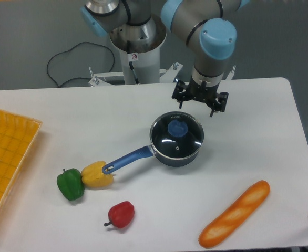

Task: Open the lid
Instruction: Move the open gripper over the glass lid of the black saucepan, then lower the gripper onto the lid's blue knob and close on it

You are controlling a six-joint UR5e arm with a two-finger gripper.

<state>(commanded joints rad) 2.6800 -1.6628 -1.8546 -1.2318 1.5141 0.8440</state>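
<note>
White counter (259,131), fixed camera looking down from the front.

Round transparent glass lid (176,134) with thin metal rim and round blue knob (176,127) sits flat on the dark blue saucepan (183,157), centre of frame, slightly right. Lid still closed; task not yet begun on the lid itself. Saucepan's long blue handle (127,159) runs toward lower left, its tip touching or just short of the yellow bell pepper (96,175).

Robot's two-finger hand (199,100) hangs just above and behind the pan in the frame, upper right of the knob, pointing down. Not touching the lid. Dark fingers look spread apart, nothing between them: wide and empty, as best the view shows. Judgement: a pre-grasp pose, held off to the side so it can shift over the knob and descend; the knob is the only graspable feature on a flat glass disc.

Other items, well apart from the pan: green bell pepper (70,184) touching the yellow one, lower left; red bell pepper (121,214) lower centre; baguette-shaped bread loaf (234,213) lower right; yellow mesh tray (7,152) at left edge.

Risk, as judgement: the knob is small, and an off-centre pinch may tilt the lid or drag the pan.
</note>
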